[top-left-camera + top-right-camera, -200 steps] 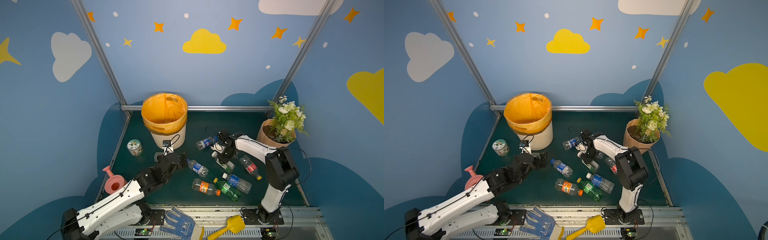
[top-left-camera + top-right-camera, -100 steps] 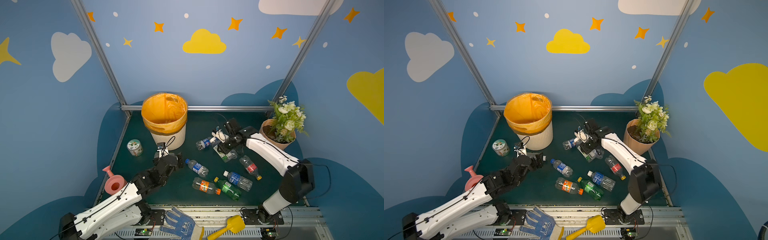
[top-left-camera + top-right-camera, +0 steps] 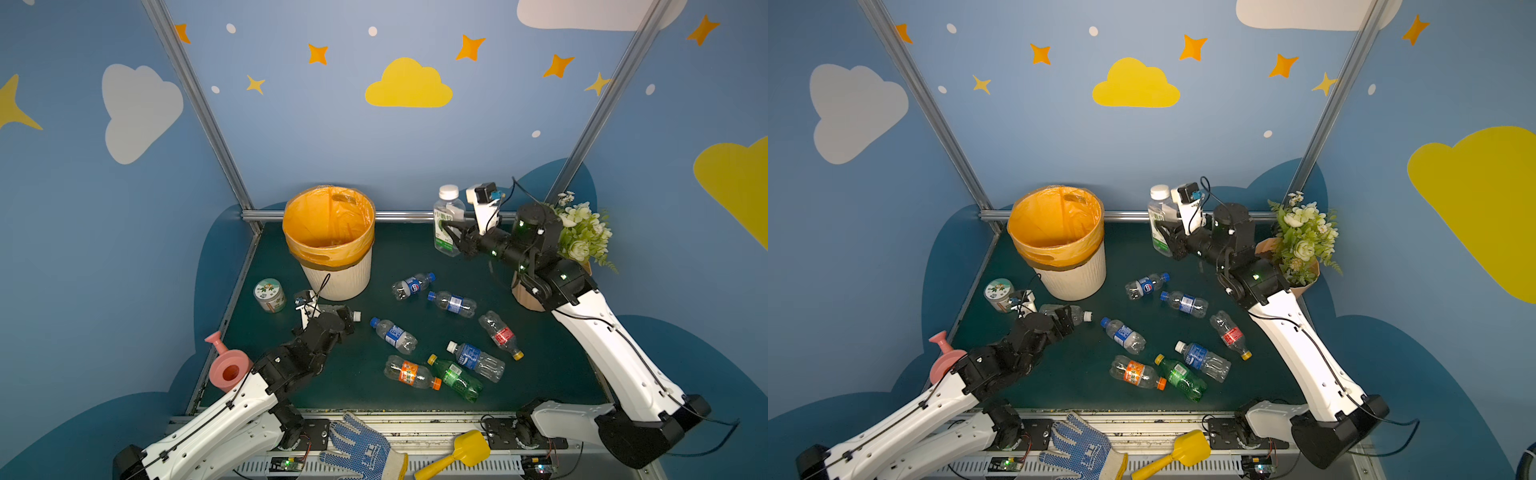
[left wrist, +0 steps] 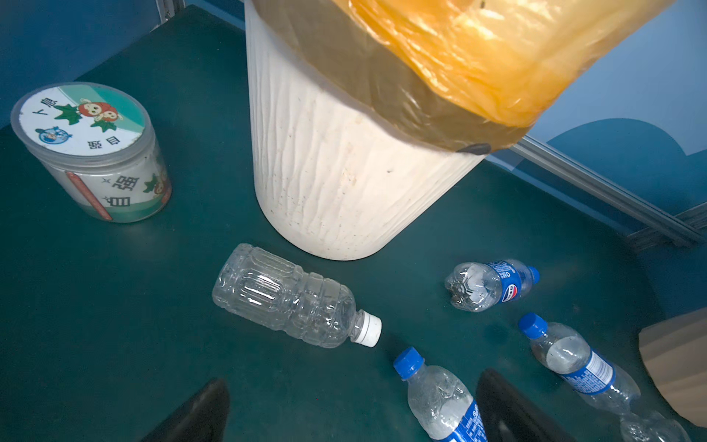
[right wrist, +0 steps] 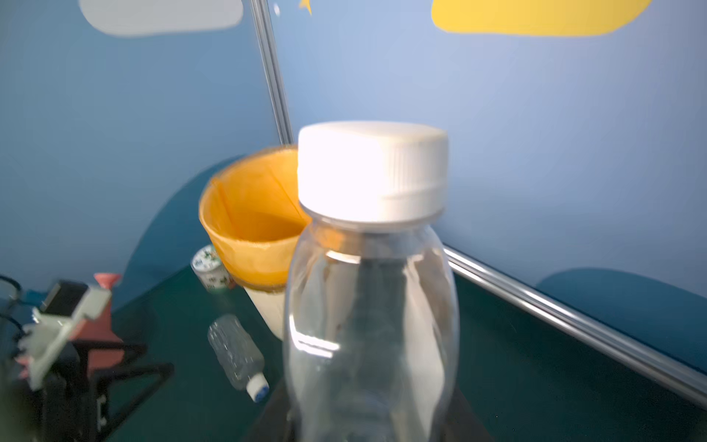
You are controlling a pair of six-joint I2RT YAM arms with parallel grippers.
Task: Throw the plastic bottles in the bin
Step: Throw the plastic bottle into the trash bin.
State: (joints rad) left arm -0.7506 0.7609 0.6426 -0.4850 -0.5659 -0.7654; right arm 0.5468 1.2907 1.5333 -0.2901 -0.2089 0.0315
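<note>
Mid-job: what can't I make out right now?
Right wrist view: blurred white-capped bottle hides how the right gripper holds it.
Left wrist view: left gripper fingers cut off by the edge.
In a top view: clear bottle, mostly behind the left gripper.
In both top views: bin floor, behind its near rim.

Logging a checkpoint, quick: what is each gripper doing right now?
Left gripper: open, empty; a clear bottle lies just ahead of it.
Right gripper: closed on a white-capped bottle, held upright in the air.
</note>
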